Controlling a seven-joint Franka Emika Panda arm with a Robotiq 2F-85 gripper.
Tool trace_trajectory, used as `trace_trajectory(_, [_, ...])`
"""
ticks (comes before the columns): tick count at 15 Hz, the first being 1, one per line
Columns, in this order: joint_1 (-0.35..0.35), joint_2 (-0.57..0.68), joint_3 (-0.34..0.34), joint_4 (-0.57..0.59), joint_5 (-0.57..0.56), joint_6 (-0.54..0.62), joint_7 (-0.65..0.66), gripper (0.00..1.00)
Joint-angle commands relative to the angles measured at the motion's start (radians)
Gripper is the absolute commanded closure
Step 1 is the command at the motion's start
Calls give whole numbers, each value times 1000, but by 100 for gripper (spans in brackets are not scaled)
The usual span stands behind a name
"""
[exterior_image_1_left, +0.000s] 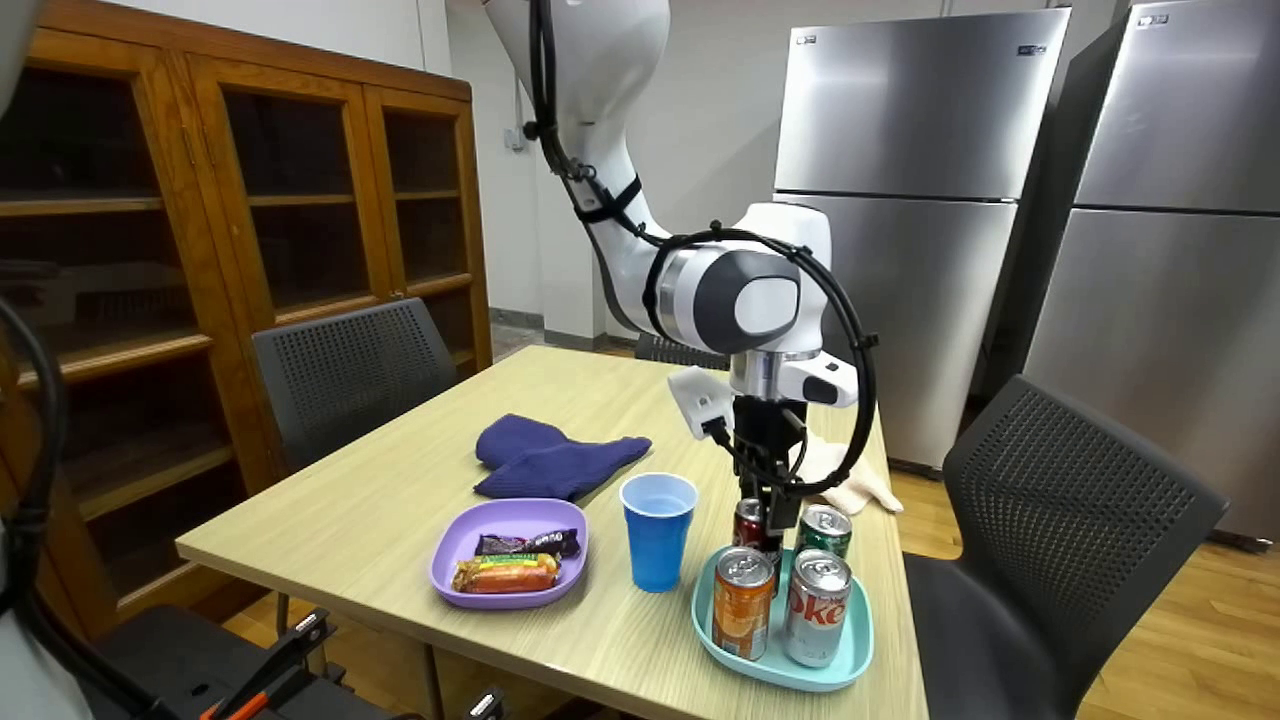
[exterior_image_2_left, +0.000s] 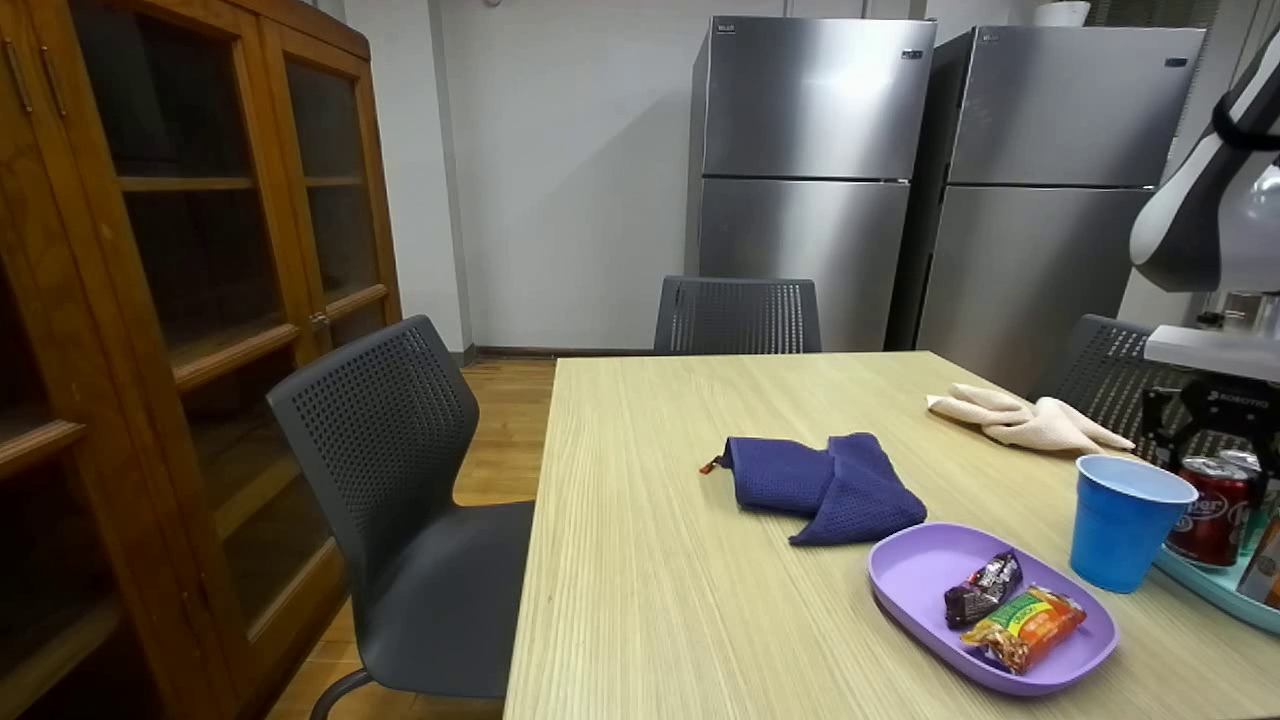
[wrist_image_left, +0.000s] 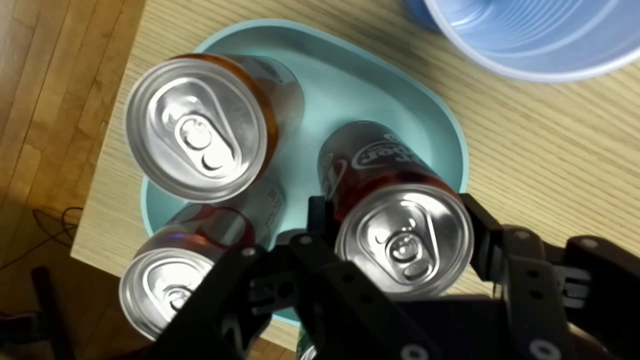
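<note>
Red can (wrist_image_left: 400, 220) glossy metal; tray (wrist_image_left: 345, 95) seemingly plastic.

In the wrist view, the pincer (wrist_image_left: 398, 225) hides part of the Diet Coke can (wrist_image_left: 154, 285) from us, and together with the bottom edge leaves only a sliver of the green can (wrist_image_left: 304, 345). The blue cup (wrist_image_left: 530, 35) runs off the top right corner. In an exterior view, we lose much of the dark-red can (exterior_image_1_left: 748, 528) behind the pincer and the orange can (exterior_image_1_left: 742, 605). In an exterior view, the right edge cuts off part of the teal tray (exterior_image_2_left: 1215, 594). A fridge label (exterior_image_2_left: 911, 54) is too small to read.
</note>
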Motion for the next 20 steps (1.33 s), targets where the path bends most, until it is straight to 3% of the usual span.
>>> trace_trajectory(1, [7,-5,-6,8,-17,0,16,61])
trace_trajectory(20, [-13,-4,24,-6,2,63,-55,61])
